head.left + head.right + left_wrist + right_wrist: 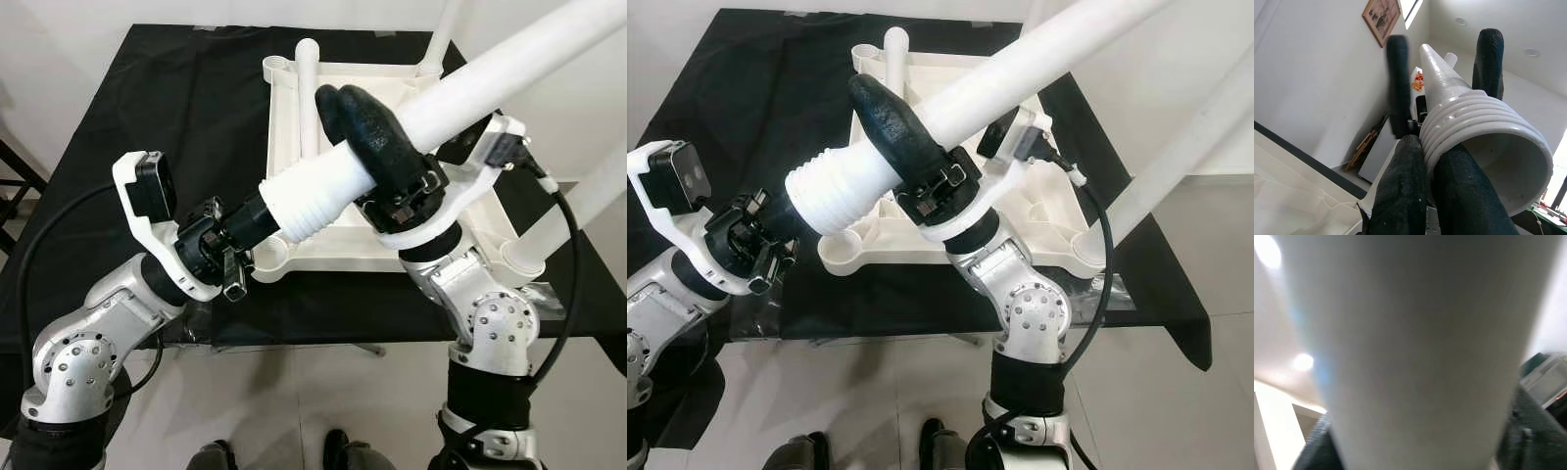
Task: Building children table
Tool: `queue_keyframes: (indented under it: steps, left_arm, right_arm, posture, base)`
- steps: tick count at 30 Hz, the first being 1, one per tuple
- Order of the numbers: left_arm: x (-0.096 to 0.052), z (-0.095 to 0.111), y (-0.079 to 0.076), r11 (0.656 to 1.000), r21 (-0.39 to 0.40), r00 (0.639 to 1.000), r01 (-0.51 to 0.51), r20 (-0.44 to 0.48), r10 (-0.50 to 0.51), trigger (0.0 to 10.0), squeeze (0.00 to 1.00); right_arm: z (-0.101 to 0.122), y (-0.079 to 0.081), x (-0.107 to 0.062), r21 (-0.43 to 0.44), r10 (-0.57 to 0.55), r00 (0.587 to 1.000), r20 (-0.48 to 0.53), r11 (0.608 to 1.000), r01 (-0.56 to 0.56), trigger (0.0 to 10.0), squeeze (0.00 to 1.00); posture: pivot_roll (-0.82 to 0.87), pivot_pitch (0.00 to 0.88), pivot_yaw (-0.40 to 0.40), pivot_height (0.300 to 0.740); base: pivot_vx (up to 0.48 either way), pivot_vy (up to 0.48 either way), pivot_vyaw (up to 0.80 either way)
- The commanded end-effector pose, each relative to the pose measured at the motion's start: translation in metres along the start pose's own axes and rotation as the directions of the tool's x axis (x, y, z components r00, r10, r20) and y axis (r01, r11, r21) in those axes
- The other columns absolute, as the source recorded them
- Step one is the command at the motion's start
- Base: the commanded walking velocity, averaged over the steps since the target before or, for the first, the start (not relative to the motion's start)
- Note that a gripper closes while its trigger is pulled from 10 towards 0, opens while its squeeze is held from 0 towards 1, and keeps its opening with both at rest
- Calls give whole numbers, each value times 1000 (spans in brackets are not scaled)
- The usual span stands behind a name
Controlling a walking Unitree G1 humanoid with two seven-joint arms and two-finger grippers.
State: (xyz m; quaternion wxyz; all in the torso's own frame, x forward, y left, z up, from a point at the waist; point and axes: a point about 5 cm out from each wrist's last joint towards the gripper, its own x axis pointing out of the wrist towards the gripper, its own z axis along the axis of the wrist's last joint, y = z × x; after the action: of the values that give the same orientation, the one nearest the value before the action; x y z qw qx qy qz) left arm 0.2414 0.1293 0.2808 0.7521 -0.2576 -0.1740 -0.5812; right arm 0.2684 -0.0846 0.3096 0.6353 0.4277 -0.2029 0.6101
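Right gripper [377, 132] is clamping the white table leg [509, 73] mid-air; left gripper [257, 217] is pinching its ribbed end, seemingly, above the upturned tabletop [294, 257].

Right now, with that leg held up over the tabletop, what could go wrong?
1. The leg is long and slanted; the right claw grips it near the threaded end, so it could slip or swing.
2. Its far end could knock the legs already standing in the tabletop.
3. The left claw clamps the threads and could mar them.
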Motion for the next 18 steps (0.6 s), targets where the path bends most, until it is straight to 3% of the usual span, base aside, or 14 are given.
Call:
queue_keyframes:
  steps: [1,11,12,14,15,18]
  left_arm:
    - [7,-7,-16,994,-28,994,106,-31,-107,10000,0]
    - [3,-7,-4,1000,-27,1000,8,-1,-8,10000,0]
    - [2,-5,0,999,-36,1000,-22,21,23,10000,1000]
    - [-5,-1,12,993,-29,992,-115,52,116,10000,1000]
    - [-5,-1,12,993,-29,992,-115,52,116,10000,1000]
    - [-19,2,23,973,8,972,-230,44,229,10000,1000]
  right_arm:
    - [1,-1,-1,-3,-27,1000,-2,1000,27,0,0]
    - [-5,-3,-1,-14,-41,998,-53,999,41,0,0]
    - [-5,-6,0,-34,-63,996,-58,998,61,0,0]
    - [-2,-20,5,-149,-163,983,-83,977,150,0,0]
    - [-2,-20,5,-149,-163,983,-83,977,150,0,0]
    - [4,-40,9,-322,-308,947,-96,909,263,0,0]
  posture:
    - [66,213,-85,740]
    - [64,220,-91,740]
    - [65,221,-91,740]
    - [68,227,-92,740]
    - [68,227,-92,740]
    - [68,232,-90,740]
  base:
    - [0,0,0]
    - [0,0,0]
    - [0,0,0]
    - [0,0,0]
    - [0,0,0]
    - [0,0,0]
